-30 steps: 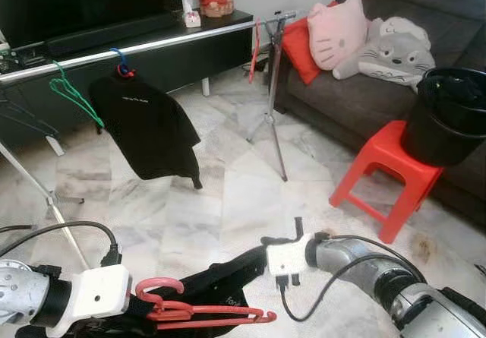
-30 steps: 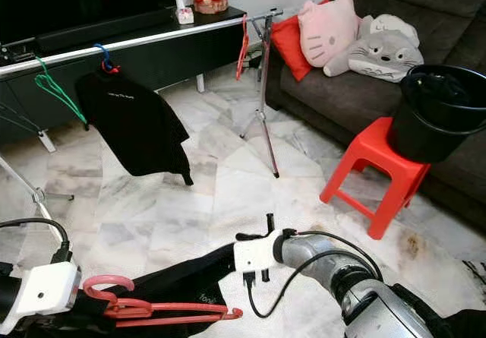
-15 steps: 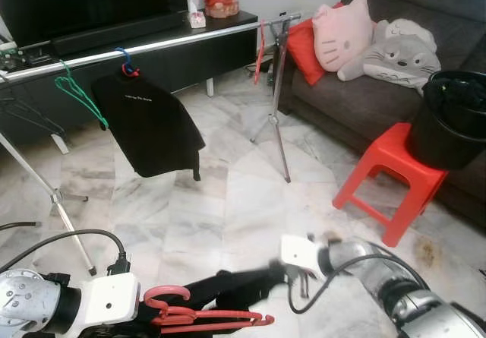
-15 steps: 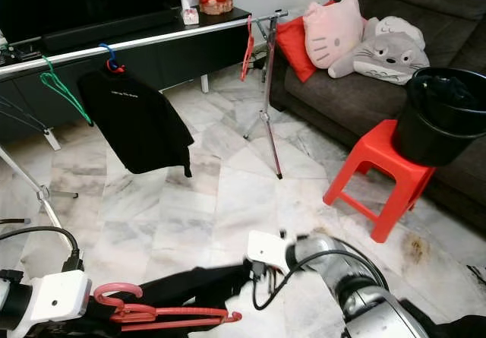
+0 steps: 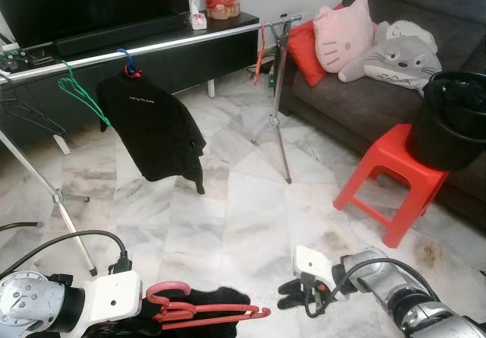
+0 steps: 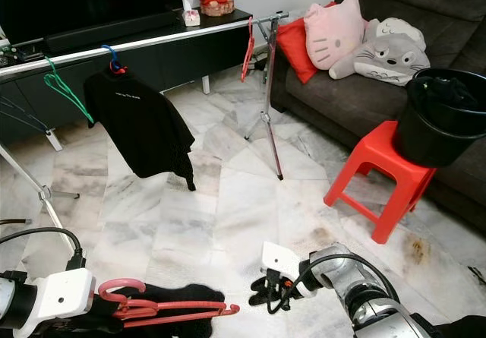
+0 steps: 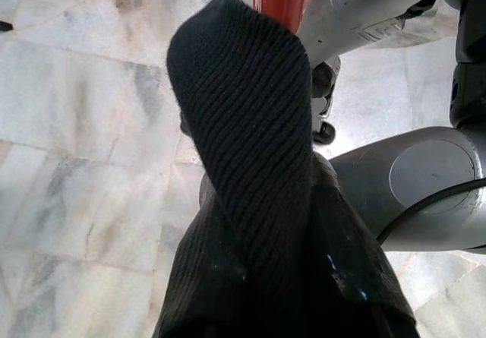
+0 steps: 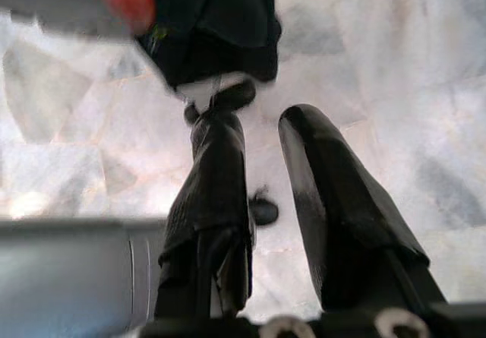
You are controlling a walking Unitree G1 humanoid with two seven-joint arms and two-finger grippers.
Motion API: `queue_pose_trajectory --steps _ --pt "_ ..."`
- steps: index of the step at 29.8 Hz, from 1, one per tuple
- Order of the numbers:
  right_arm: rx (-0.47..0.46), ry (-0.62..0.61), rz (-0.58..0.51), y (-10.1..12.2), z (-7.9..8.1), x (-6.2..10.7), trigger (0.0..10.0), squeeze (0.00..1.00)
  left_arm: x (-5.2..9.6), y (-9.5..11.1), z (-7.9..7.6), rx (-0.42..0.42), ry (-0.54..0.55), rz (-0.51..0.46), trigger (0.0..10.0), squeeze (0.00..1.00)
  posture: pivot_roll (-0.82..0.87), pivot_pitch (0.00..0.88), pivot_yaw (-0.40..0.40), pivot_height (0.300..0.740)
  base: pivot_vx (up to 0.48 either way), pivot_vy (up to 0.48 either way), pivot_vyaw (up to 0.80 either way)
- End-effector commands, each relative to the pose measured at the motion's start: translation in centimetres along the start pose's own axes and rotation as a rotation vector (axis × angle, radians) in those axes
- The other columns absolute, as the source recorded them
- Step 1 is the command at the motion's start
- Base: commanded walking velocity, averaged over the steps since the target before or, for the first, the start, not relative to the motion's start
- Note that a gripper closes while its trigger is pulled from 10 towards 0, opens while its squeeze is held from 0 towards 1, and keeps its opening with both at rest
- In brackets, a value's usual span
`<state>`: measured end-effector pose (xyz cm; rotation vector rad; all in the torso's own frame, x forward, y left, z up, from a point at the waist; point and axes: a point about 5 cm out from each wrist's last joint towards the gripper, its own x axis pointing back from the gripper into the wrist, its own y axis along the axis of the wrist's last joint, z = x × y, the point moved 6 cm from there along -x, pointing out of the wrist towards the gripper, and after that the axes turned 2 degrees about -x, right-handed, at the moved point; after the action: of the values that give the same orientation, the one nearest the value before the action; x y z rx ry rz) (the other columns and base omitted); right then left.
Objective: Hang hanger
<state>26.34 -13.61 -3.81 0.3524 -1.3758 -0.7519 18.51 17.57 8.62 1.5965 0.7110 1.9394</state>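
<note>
I see the red hanger [image 5: 203,313] low at the bottom of the head views, lying level with a black garment [image 5: 199,302] bunched beneath it. It sits at the end of my left arm, just past the white wrist block. The left gripper [image 7: 267,277] is buried under the dark knit cloth in its wrist view, so I cannot tell whether its fingers are closed or apart. My right gripper [image 5: 292,293] hangs just right of the garment, apart from it, over the marble floor [image 5: 243,201]; its two fingers [image 8: 215,178] stand spread with a gap between them and hold nothing. Further off, the rail [image 5: 137,49] carries a black shirt [image 5: 152,129] on a blue hook, a green hanger [image 5: 76,95] beside it. A red stool [image 5: 387,178] with a black bucket [image 5: 452,121] stands before the sofa [image 5: 364,99].
</note>
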Motion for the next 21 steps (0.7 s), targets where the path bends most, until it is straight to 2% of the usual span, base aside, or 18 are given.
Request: queue_pose_trajectory --steps 1,2,3,4,5,6,8,10,15,16,17,18,19,21 --pt "0.054 0.01 0.062 -0.7 0.1 0.2 10.0 1.0 0.2 0.0 0.5 0.003 0.022 -0.004 10.0 0.0 -0.05 0.0 -0.002 0.74 0.0 0.0 0.0" --pt "0.103 -0.012 0.116 -1.4 -0.1 0.5 10.0 1.0 0.0 -0.2 0.8 0.016 0.051 -0.004 10.0 0.0 -0.05 0.0 0.0 0.74 0.0 0.0 0.0" --pt "0.103 -0.012 0.116 -1.4 -0.1 0.5 10.0 1.0 0.0 -0.2 0.8 0.016 0.051 -0.004 10.0 0.0 -0.05 0.0 0.0 0.74 0.0 0.0 0.0" --pt "0.044 -0.115 0.051 -0.3 -1.6 0.7 10.0 0.0 -0.2 -0.4 1.3 0.041 0.097 -0.013 10.0 0.0 -0.05 0.0 0.0 0.74 0.0 0.0 0.0" --pt "0.044 -0.115 0.051 -0.3 -1.6 0.7 10.0 0.0 -0.2 -0.4 1.3 0.041 0.097 -0.013 10.0 0.0 -0.05 0.0 0.0 0.74 0.0 0.0 0.0" --pt "0.009 -0.259 -0.035 1.3 -3.5 1.2 10.0 0.0 -0.4 -1.1 2.1 0.066 0.167 -0.006 10.0 0.0 -0.05 0.0 0.002 0.74 0.0 0.0 0.0" --pt "0.008 -0.303 -0.058 1.8 -4.1 1.5 10.0 0.0 -0.5 -1.3 2.3 0.073 0.189 -0.001 10.0 0.0 -0.05 0.0 0.002 0.74 0.0 0.0 0.0" --pt "-0.137 -0.46 -0.196 3.5 -6.3 2.5 10.0 0.0 -0.9 -2.4 3.4 0.148 0.302 -0.012 10.0 0.0 -0.06 0.0 0.005 0.74 0.0 0.0 0.0" --pt "-0.15 -0.48 -0.207 3.7 -6.6 2.6 10.0 0.0 -0.9 -2.5 3.5 0.157 0.317 -0.013 10.0 0.0 -0.06 0.0 0.005 0.74 0.0 0.0 0.0" --pt "-0.393 -0.723 -0.48 5.4 -9.1 4.3 10.0 0.0 -2.0 -5.2 5.6 0.256 0.572 0.002 10.0 0.0 -0.06 0.0 0.012 0.74 0.0 0.0 0.0" --pt "-0.52 -0.827 -0.58 5.0 -9.6 4.8 10.0 0.0 -2.7 -6.6 6.4 0.355 0.718 -0.012 10.0 0.0 -0.05 0.0 0.014 0.74 0.0 0.0 0.0" --pt "-0.52 -0.827 -0.58 5.0 -9.6 4.8 10.0 0.0 -2.7 -6.6 6.4 0.355 0.718 -0.012 10.0 0.0 -0.05 0.0 0.014 0.74 0.0 0.0 0.0" --pt "-0.517 -0.842 -0.534 3.7 -8.9 3.8 10.0 0.0 -3.2 -7.5 6.6 0.41 0.776 -0.006 10.0 0.0 -0.06 0.0 0.017 0.74 0.0 0.0 0.0" --pt "-0.544 -0.84 -0.492 2.4 -8.1 2.7 10.0 0.0 -3.5 -8.3 6.7 0.447 0.822 -0.001 10.0 0.0 -0.06 0.0 0.017 0.74 0.0 0.0 0.0"
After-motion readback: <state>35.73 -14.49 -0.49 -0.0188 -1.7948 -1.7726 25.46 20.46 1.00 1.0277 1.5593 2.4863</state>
